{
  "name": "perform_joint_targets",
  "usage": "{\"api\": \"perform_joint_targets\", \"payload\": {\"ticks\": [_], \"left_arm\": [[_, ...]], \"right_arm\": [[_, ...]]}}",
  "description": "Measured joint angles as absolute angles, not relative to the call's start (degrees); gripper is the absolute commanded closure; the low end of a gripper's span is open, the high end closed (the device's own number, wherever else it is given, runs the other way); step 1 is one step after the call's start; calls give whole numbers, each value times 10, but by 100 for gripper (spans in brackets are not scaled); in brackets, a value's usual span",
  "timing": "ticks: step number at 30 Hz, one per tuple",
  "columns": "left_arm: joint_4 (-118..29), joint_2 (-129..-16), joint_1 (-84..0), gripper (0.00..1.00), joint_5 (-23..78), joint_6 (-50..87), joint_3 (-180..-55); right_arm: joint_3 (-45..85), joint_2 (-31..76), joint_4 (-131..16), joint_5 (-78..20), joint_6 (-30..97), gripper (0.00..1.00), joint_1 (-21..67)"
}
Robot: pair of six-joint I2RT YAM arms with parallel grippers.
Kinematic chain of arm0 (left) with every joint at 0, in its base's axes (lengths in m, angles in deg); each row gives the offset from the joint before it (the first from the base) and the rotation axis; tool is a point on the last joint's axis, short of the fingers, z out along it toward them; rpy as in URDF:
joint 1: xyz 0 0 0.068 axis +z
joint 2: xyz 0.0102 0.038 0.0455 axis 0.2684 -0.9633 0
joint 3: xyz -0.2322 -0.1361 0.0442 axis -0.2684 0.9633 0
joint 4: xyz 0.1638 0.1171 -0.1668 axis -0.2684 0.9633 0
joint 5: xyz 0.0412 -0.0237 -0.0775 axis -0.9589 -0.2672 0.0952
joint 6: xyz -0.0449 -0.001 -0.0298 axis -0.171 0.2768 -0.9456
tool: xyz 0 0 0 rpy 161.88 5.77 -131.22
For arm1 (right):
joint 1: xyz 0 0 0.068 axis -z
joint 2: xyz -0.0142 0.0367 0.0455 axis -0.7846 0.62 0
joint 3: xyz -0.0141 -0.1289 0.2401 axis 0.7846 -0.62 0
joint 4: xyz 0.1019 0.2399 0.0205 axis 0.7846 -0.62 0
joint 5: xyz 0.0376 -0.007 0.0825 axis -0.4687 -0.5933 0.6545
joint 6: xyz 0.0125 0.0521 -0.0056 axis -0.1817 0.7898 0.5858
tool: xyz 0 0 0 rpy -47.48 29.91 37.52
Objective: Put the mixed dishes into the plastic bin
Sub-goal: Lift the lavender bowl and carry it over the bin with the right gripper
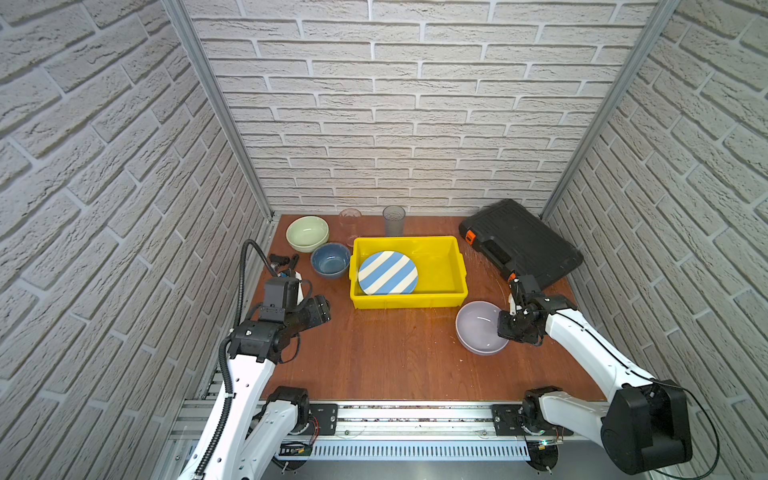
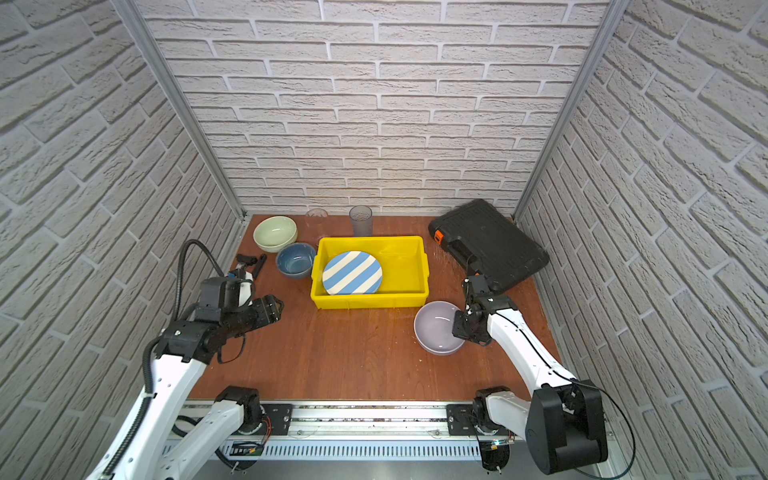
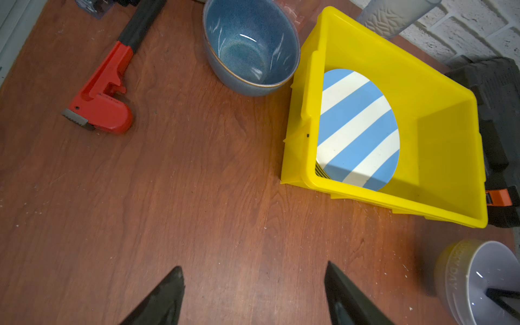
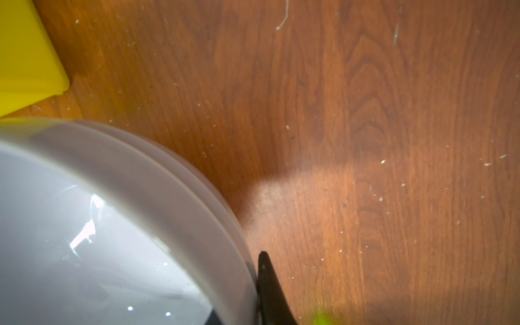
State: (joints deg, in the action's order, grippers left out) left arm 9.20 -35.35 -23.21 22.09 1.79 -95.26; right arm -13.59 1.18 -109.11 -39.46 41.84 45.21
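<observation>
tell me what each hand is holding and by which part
The right hand is shut on the lavender bowl at its rim, one finger inside and one outside. The left hand is open and holds nothing.

White brick walls (image 1: 415, 124) enclose a reddish wooden tabletop (image 1: 395, 357).

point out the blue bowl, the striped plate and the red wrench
blue bowl (image 3: 243, 53): left wrist view, inner floor
striped plate (image 1: 387, 273): in a top view, centre of face
red wrench (image 3: 102, 108): left wrist view, red head
</observation>
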Motion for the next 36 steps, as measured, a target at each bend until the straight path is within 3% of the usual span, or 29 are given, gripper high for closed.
{"api": "perform_joint_targets", "payload": {"ticks": [10,20,36], "left_arm": [[88,-378,-174,13,228,44,-983],[80,-358,-148,11,273,52,-957],[78,-339,-146,6,309,54,-936]], "right_arm": [[-74,12,-1140,-389,405,94,352],[49,17,-1184,-343,336,94,345],[260,198,-1178,-267,317,94,339]]}}
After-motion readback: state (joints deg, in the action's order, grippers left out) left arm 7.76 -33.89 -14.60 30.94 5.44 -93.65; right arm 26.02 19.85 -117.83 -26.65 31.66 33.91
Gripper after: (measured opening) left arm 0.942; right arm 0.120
